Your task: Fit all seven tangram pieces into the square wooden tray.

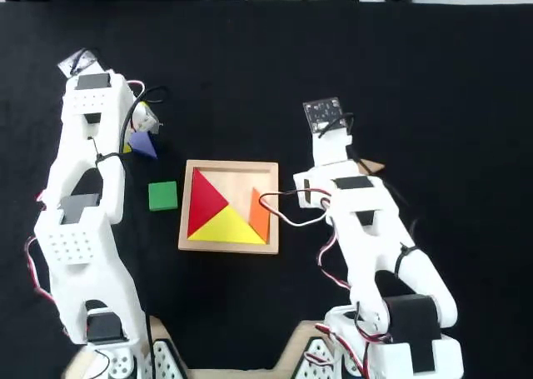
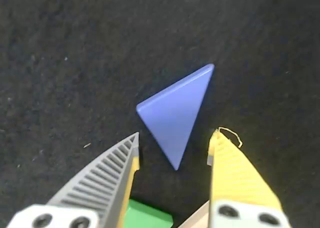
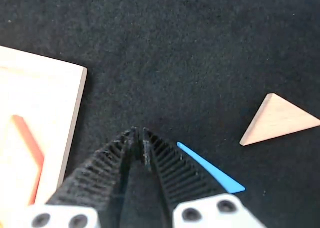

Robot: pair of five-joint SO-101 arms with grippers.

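The square wooden tray holds a red triangle, a yellow triangle and an orange piece. A blue-violet triangle lies flat on the black cloth to the tray's left. My left gripper is open above it, and the triangle's tip sits between the fingertips. A green square lies between that triangle and the tray. Right of the tray, my right gripper is shut on nothing just above the cloth. Beside it lie a thin blue piece and a bare wooden triangle.
The right arm stands close to the tray's right rim, with its cable looping over the orange piece. The left arm runs along the table's left side. Black cloth stretches bare behind the tray.
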